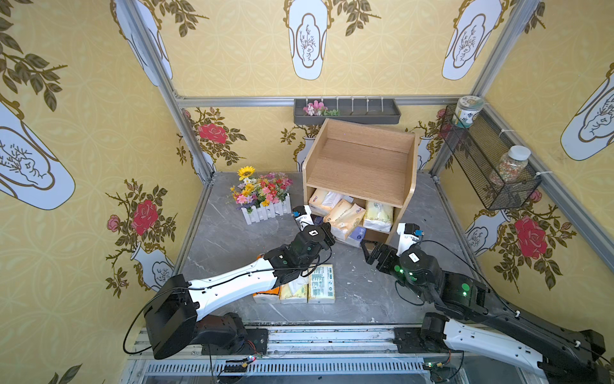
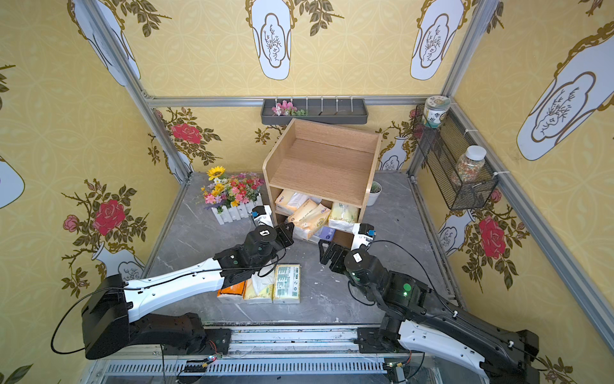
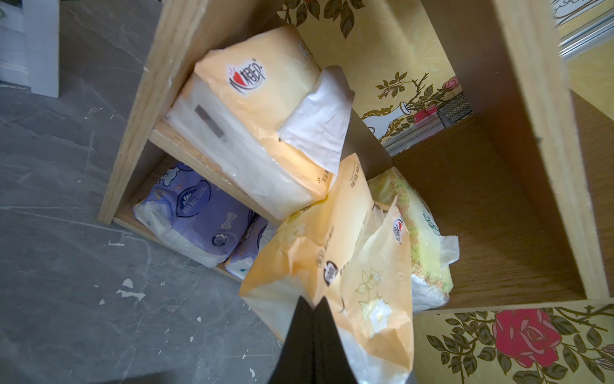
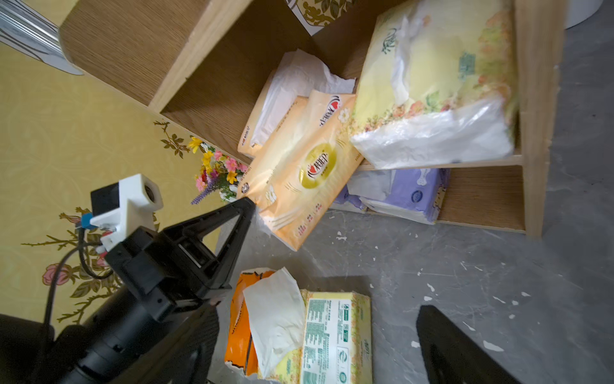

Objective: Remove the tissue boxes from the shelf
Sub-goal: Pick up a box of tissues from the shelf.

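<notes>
The light-wood shelf stands at the back of the table. My left gripper is shut on the corner of a cream tissue box, which tilts out over the middle tier's front edge. A second cream box and a pale yellow floral one lie on that tier. Lavender boxes lie in the bottom tier. My right gripper hangs open before the shelf's lower right, one finger showing. On the table lie an orange box, a pale yellow one and a green-labelled one.
A flower box with a white picket fence stands left of the shelf. A dark grey wall tray hangs behind it. A black wire basket with jars is on the right wall. A small white pot sits behind the shelf's right side.
</notes>
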You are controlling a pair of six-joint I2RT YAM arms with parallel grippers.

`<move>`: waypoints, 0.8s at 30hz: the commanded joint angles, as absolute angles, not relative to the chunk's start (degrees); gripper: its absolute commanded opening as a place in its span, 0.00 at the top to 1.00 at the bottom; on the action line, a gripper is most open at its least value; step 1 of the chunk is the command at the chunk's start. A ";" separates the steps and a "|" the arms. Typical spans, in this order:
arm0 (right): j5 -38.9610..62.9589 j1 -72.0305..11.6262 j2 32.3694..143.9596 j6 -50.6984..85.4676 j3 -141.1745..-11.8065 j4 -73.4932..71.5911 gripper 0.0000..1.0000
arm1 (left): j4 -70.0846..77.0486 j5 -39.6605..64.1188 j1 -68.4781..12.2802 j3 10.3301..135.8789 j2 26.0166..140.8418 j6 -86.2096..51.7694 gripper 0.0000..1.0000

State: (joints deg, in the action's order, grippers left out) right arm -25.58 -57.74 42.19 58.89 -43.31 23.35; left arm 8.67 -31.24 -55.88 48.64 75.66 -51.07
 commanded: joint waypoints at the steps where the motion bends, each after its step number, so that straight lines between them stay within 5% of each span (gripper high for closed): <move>1: -23.11 -56.52 44.27 62.22 -43.04 15.05 0.03 | 11.68 -30.76 -55.85 48.01 75.03 -51.46 1.00; 11: -11.14 -48.14 50.90 68.12 -37.39 -1.47 0.03 | 12.89 -30.08 -55.89 47.37 74.64 -51.67 1.00; 24: -14.22 -47.29 56.08 74.50 -35.00 -10.54 0.03 | 12.39 -29.31 -55.88 48.16 75.25 -51.15 1.00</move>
